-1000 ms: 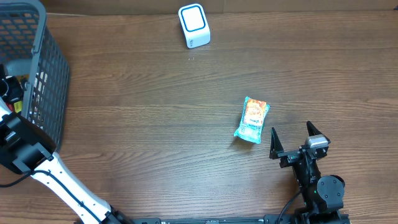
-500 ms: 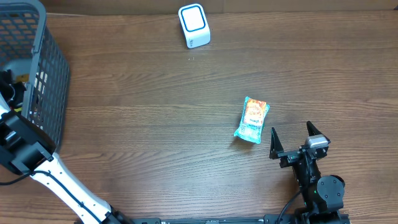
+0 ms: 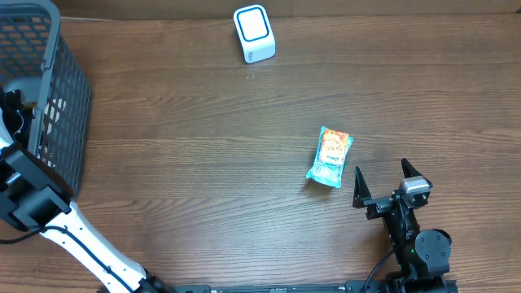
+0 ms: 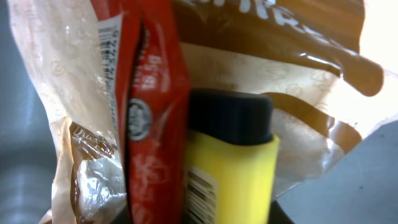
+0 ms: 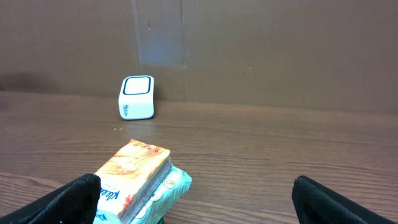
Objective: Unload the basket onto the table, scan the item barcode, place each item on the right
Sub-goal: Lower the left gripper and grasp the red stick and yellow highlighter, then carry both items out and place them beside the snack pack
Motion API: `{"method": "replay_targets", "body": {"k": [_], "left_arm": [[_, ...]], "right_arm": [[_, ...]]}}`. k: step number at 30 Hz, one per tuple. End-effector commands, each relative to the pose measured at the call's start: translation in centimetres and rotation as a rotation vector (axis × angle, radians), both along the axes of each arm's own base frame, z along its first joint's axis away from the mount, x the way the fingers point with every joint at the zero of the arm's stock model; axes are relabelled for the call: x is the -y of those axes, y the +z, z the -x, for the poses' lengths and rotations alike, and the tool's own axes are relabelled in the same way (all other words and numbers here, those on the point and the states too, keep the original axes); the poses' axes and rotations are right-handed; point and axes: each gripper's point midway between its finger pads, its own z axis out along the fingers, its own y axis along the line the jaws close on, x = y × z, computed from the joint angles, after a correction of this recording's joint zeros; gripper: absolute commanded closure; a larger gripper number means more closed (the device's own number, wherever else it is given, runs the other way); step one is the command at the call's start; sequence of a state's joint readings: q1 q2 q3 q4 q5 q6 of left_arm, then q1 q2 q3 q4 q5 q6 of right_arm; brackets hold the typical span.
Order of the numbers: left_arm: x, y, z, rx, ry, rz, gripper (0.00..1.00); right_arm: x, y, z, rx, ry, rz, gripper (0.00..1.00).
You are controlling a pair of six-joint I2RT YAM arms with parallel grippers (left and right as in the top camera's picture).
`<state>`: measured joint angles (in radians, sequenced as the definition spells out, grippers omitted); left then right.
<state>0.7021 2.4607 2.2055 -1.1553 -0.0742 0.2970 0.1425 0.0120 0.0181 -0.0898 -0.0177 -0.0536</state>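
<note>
My left gripper (image 4: 230, 219) is down inside the grey basket (image 3: 61, 89), hidden from overhead. It is shut on a yellow item (image 4: 233, 168) with a black cap (image 4: 230, 115) and a barcode label (image 4: 200, 196). A red packet (image 4: 155, 124) presses against the item's left side. The white scanner (image 3: 254, 32) stands at the table's far edge. My right gripper (image 3: 383, 177) stands open near the front edge, holding nothing. A tissue pack (image 5: 137, 177) lies just ahead of its left finger (image 5: 74, 199).
A crinkled brown-and-clear bag (image 4: 298, 68) lies behind the yellow item in the basket. The left arm's white link (image 3: 81, 240) slants up from the front edge to the basket. The tissue pack (image 3: 330, 157) sits right of centre, and the scanner (image 5: 137, 96) shows beyond it.
The left arm has shifted slightly at the basket. The right arm, tissue pack and scanner have not moved.
</note>
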Motion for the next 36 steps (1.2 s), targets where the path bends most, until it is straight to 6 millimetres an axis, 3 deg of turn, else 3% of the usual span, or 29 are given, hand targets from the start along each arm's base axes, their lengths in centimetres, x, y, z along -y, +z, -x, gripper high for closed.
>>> {"method": "replay_targets", "body": {"k": [1, 4, 7, 19, 28, 32, 36], "left_arm": [[1.9, -6.2, 2.5, -0.135, -0.01, 0.115, 0.96], [2.0, -5.1, 1.8, -0.102, -0.012, 0.131, 0.96], [1.9, -2.7, 0.4, -0.041, -0.009, 0.143, 0.96], [-0.2, 10.2, -2.6, 0.193, 0.135, 0.01, 0.96], [0.4, 12.2, -2.4, 0.214, 0.159, -0.002, 0.96], [0.8, 16.9, -2.9, 0.312, 0.157, -0.064, 0.96], [1.8, 24.2, -2.4, 0.457, 0.183, -0.15, 0.96]], "right_arm": [[0.3, -0.2, -0.1, 0.005, -0.016, 0.003, 0.0], [0.3, -0.2, -0.1, 0.005, -0.016, 0.003, 0.0], [0.3, -0.2, -0.1, 0.005, -0.016, 0.003, 0.0], [0.3, -0.2, -0.1, 0.005, -0.016, 0.003, 0.0], [0.3, -0.2, -0.1, 0.005, -0.016, 0.003, 0.0], [0.3, -0.2, -0.1, 0.005, -0.016, 0.003, 0.0], [0.3, -0.2, -0.1, 0.005, -0.016, 0.003, 0.0]]}}
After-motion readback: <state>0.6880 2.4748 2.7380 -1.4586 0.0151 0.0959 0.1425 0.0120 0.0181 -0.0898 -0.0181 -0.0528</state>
